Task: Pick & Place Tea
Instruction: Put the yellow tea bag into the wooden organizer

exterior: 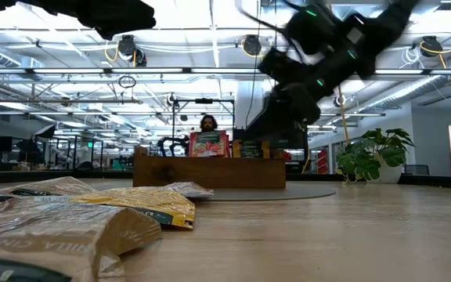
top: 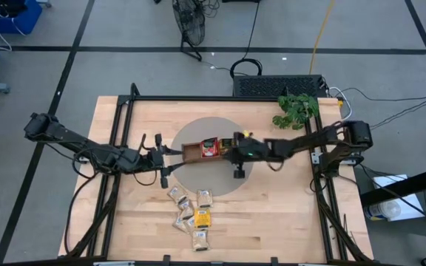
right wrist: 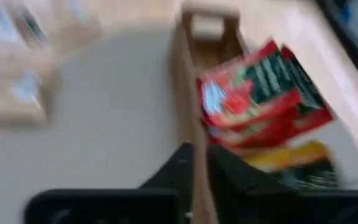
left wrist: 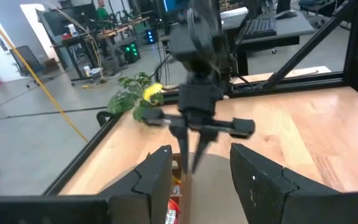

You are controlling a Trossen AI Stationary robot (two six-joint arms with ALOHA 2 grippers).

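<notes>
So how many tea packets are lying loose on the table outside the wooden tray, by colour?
Beige packets: 5
Yellow packet: 1
Red packets: 0
Total loose, as seen from above: 6

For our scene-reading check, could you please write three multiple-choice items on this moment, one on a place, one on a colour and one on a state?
1. Where do the loose tea sachets lie on the table?
A. On the near part, in front of the wooden tray
B. Beside the plant
C. Under the left arm's base

2. What colour are the sachets standing in the wooden tray?
A. Blue
B. Red
C. White

3. How does the right end effector stand?
A. Wide open
B. Clamped on the plant
C. Fingers close together over the tray

Answers: 1 A, the high view shows the pile nearer than the tray; 2 B, red sachets fill a compartment; 3 C, the left wrist view shows its fingers converging.
</notes>
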